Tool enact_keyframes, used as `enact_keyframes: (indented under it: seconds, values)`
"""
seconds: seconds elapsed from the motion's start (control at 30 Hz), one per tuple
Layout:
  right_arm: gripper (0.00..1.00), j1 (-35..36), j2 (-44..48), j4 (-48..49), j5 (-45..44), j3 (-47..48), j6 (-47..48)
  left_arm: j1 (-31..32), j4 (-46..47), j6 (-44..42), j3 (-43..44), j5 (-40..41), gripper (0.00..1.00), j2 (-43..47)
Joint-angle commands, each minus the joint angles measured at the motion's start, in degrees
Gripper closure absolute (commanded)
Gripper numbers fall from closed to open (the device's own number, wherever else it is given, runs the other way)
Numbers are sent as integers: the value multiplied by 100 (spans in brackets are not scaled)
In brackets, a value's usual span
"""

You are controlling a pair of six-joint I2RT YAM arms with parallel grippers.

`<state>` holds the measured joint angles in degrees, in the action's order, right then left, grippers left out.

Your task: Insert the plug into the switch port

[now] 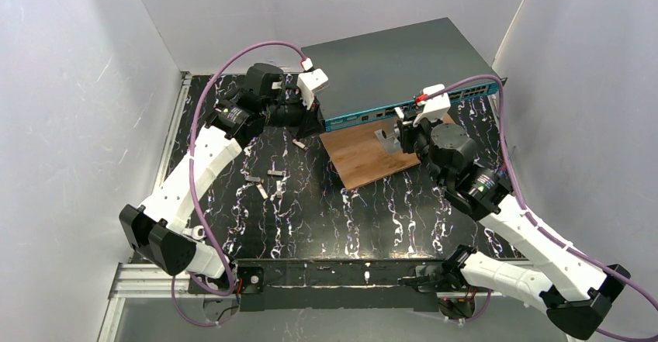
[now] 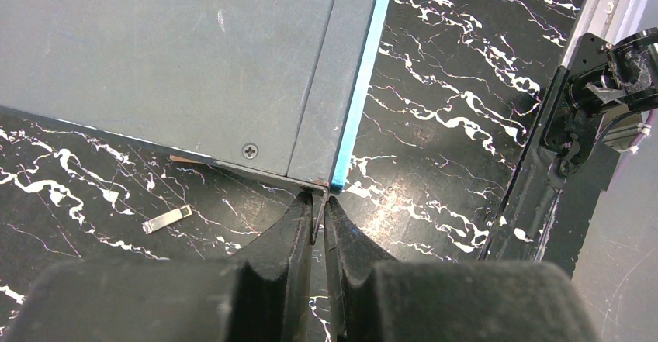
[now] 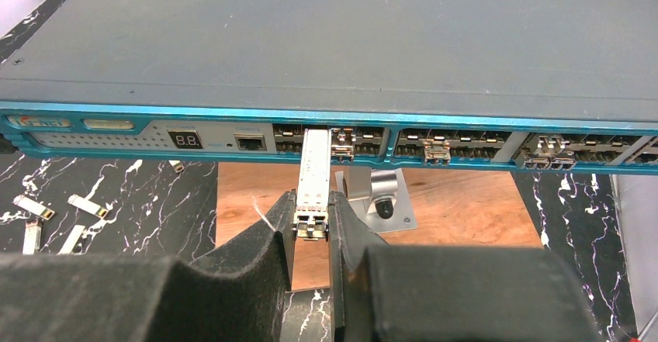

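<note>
Plug (image 3: pixel 313 175) is a slim silver module pinched in the right gripper (image 3: pixel 312 229), fingers narrow and clamped on its rear end, with the latch end poking out toward the wrist camera. Its nose is right at the teal front strip of the switch (image 3: pixel 326 39), lined up with a socket just right of the little network jack and the two-digit display. Looks like the tip is meeting the opening, but I can't tell how far in it sits, if at all. A few sockets further right have modules in them.

That switch is the wide flat dark grey box at the back of the black marbled table (image 1: pixel 310 218), sitting at an angle, and a brown wooden board (image 3: pixel 465 210) runs under its front edge. A small metal bracket (image 3: pixel 386 201) stands on the board just right of the right gripper's fingers.

Over at the other end, the left gripper (image 2: pixel 319 219) has its fingers nearly together right at the front corner of the switch. A thin metal lip of that corner sits between them, so it's narrow and nipping the switch.

Few loose silver modules (image 1: pixel 274 174) lie on the table in front of that left end, well apart from both grippers
</note>
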<state>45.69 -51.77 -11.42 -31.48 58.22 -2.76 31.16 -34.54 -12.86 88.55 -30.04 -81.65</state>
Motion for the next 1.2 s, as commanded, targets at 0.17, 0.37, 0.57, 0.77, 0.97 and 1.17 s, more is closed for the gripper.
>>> enact_keyframes:
  seconds: [0.17, 0.37, 0.57, 0.77, 0.97, 1.17]
  values:
    - [99, -34, 9, 491, 9, -167, 13, 144, -319, 82, 43, -412, 100, 228]
    - [99, -33, 26, 499, 39, -239, -14, 158, -325, 74, 39, -406, 100, 226]
    - [99, -34, 2, 509, 162, -227, -36, 154, -325, 69, 35, -391, 100, 245]
    - [99, -34, 4, 527, 249, -200, -48, 163, -325, 74, 43, -387, 100, 236]
    - [99, -34, 79, 435, 334, -193, -75, 163, -325, 75, 29, -384, 100, 241]
    - [99, -34, 181, 389, 422, -210, -88, 163, -325, 73, 39, -361, 100, 252]
